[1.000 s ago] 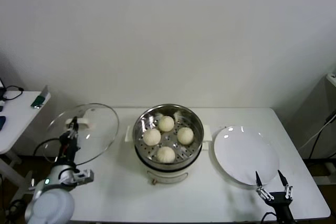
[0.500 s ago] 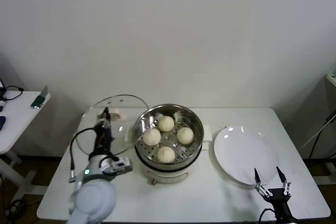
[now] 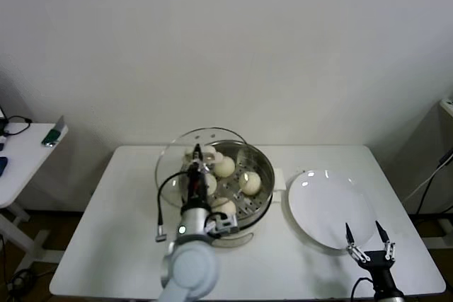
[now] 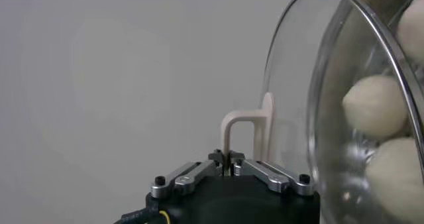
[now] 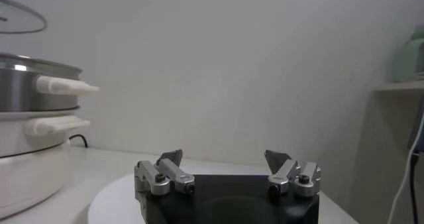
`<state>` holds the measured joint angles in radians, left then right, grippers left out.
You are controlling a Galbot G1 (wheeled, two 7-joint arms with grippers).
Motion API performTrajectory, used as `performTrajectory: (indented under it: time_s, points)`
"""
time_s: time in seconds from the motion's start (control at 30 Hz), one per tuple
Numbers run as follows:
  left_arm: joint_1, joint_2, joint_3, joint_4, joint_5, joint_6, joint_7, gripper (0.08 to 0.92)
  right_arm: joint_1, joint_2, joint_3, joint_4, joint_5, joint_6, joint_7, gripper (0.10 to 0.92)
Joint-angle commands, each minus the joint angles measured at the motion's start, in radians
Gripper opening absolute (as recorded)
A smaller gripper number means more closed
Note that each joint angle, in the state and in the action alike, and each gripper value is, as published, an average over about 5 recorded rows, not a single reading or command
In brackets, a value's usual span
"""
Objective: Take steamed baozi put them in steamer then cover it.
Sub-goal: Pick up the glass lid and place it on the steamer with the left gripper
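At the near right table edge the right gripper waits with its jaws spread wide, holding nothing, just beside the flat round white plate. Farther in, the left gripper is clamped on the pale handle of the clear round glass lid, held tilted above the shiny round stainless-steel steamer, where the four smooth cream-white steamed baozi sit on its perforated tray.

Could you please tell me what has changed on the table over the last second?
The left tool, shut on the glass lid's handle, has carried the lid from the table's left side rightward until it partly overlaps the steamer. The four baozi, the white plate and the open right tool stayed put.
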<state>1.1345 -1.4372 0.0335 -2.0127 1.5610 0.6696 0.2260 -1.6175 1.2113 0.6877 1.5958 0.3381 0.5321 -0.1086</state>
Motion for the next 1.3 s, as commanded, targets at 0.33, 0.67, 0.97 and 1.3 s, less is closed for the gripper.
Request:
performTrajectory:
  time_s: [0.33,0.67,0.97,1.3]
  points:
    - [-0.030,-0.151,0.124,0.134,0.115,0.029,0.007,0.141,0.017,0.005,-0.009,-0.016,0.005,0.016,0.001,0.823]
    - [-0.043,-0.160,0.125,0.208,0.127,0.027,-0.002,0.141,0.022,0.003,-0.002,-0.025,0.008,0.025,0.003,0.823]
    - [-0.046,-0.129,0.090,0.228,0.132,0.024,0.000,0.141,0.022,0.004,-0.003,-0.028,0.007,0.029,0.001,0.823]
    - [-0.042,-0.107,0.070,0.222,0.125,0.022,-0.003,0.141,0.015,0.005,-0.004,-0.023,0.009,0.032,-0.005,0.823]
